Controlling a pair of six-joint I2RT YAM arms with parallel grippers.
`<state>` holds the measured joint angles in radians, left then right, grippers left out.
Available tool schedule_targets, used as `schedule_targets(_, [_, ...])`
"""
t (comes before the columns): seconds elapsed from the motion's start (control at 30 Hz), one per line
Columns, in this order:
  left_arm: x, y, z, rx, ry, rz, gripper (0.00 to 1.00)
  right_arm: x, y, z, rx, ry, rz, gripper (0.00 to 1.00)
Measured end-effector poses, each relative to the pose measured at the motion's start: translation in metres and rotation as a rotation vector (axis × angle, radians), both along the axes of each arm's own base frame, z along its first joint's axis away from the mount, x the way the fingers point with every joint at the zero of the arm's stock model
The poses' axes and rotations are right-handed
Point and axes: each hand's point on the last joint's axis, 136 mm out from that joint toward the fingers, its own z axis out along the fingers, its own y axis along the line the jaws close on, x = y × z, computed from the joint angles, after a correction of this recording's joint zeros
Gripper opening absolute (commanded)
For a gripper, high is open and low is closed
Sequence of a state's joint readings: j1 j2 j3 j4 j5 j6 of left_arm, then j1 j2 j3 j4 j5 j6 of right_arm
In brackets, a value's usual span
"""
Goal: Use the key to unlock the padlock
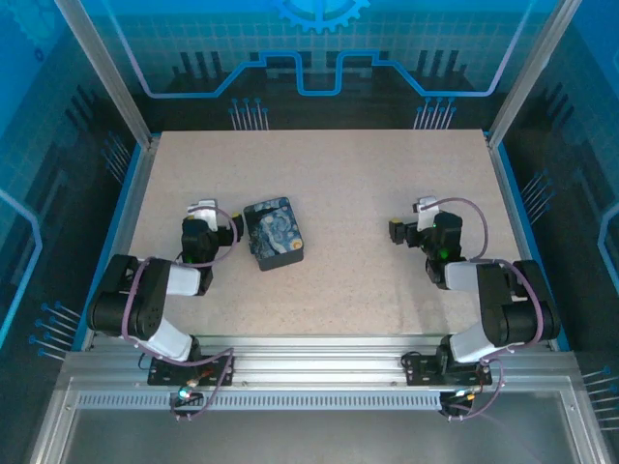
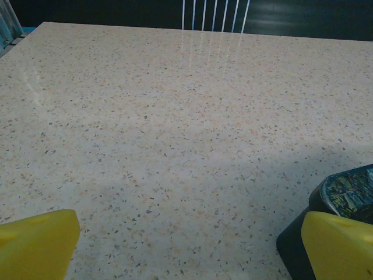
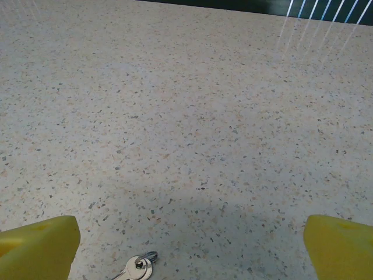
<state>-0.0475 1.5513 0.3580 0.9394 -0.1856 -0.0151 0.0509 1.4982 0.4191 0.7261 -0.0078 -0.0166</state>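
- Right wrist view: right gripper (image 3: 186, 256) spread wide, holding nothing.
- Key (image 3: 137, 269) on its ring (image 3: 150, 255) lies flat on the table (image 3: 192, 116), between the jaws, nearer the picture-left one.
- Likely light, stiff, thin, slippery metal; pinch the round head, leaving the blade free.
- Left gripper (image 2: 186, 251) equally wide and empty, painted box (image 2: 349, 195) just beside its right jaw; whether the padlock is inside, I cannot tell.
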Motion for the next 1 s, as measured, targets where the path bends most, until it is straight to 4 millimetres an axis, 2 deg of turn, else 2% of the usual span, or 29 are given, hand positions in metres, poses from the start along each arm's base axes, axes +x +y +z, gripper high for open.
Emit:
schedule_targets(0.3, [-0.0007, 0.0070, -0.0021, -0.003, 0.009, 0.014, 0.99, 0.0000, 0.0001, 0.0001, 0.000, 0.000, 0.000, 1.00])
schedule_targets(1.0, [-0.0012, 0.0066, -0.0035, -0.004, 0.015, 0.011, 0.99, 0.0000, 0.0001, 0.0001, 0.000, 0.000, 0.000, 1.00])
